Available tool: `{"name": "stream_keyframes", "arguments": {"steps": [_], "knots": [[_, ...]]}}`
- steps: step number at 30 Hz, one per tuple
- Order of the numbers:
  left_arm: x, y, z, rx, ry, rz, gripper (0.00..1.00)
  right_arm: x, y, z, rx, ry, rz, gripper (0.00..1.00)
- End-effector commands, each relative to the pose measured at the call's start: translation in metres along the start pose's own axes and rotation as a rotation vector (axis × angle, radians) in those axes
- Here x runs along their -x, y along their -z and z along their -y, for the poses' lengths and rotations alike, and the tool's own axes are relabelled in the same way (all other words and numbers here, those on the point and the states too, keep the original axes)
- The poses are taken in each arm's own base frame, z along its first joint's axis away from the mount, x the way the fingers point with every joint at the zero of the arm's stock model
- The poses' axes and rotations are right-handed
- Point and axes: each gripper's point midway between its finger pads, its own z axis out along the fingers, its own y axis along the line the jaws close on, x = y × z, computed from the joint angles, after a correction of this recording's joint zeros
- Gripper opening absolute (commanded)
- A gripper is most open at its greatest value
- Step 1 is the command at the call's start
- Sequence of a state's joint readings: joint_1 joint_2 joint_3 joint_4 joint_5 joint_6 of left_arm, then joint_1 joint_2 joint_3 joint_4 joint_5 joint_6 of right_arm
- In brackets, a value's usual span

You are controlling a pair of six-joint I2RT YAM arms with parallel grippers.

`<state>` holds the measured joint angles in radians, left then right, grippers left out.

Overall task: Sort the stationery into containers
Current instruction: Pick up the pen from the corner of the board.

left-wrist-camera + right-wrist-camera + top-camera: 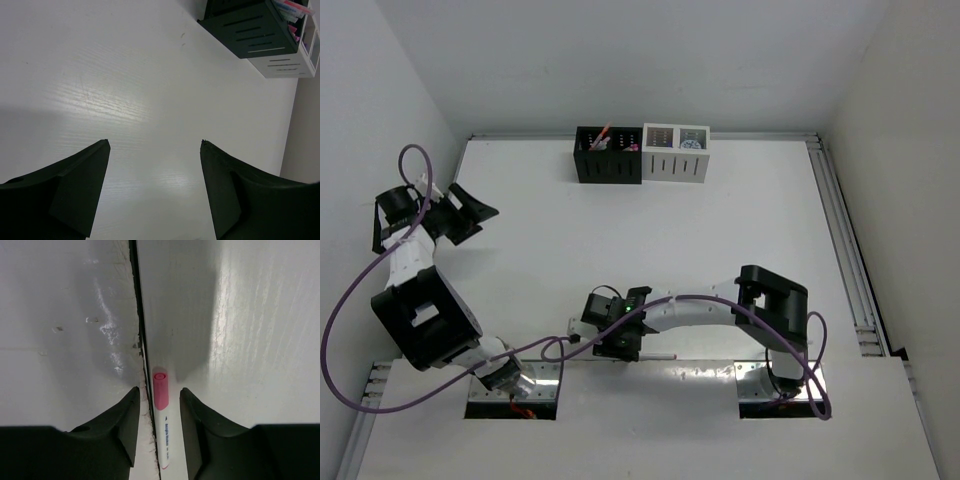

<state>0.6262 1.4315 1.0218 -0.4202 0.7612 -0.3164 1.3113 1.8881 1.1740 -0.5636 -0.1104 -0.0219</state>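
Note:
A white marker with a pink cap [161, 410] lies on the table along the dark seam [140, 315] near the front edge. My right gripper [159, 390] straddles it, one finger on each side with a narrow gap to the marker, and it is closing. In the top view the right gripper [620, 348] is low over that seam. The black container [608, 160] and the white container [675, 158] stand side by side at the far edge, with pens [292, 7] showing in the black one. My left gripper [155, 142] is open over bare table at the left [470, 215].
The seam between the table and the front mounting strip [700, 362] runs right beside the marker. A metal rail [845, 250] lines the right side. White walls close in on the left, the right and the back.

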Motion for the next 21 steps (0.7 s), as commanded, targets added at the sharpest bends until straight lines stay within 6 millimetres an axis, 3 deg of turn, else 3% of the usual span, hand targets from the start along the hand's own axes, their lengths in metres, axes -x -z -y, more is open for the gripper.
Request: {"name": "stream_keyframes", "arguments": {"steps": [1, 11, 16, 21], "knots": [[0.004, 0.004, 0.001, -0.025, -0.032, 0.017, 0.79, 0.009, -0.006, 0.007, -0.031, -0.01, 0.04, 0.36], [0.003, 0.003, -0.004, -0.022, -0.025, 0.016, 0.79, -0.015, -0.019, 0.04, -0.122, -0.038, -0.007, 0.26], [-0.001, -0.001, -0.006, -0.025, -0.008, 0.008, 0.79, -0.033, -0.013, 0.059, -0.16, -0.079, -0.022, 0.26], [0.0, -0.003, -0.006, -0.029, 0.003, 0.01, 0.79, -0.04, -0.011, 0.065, -0.165, -0.118, -0.034, 0.26]]}}
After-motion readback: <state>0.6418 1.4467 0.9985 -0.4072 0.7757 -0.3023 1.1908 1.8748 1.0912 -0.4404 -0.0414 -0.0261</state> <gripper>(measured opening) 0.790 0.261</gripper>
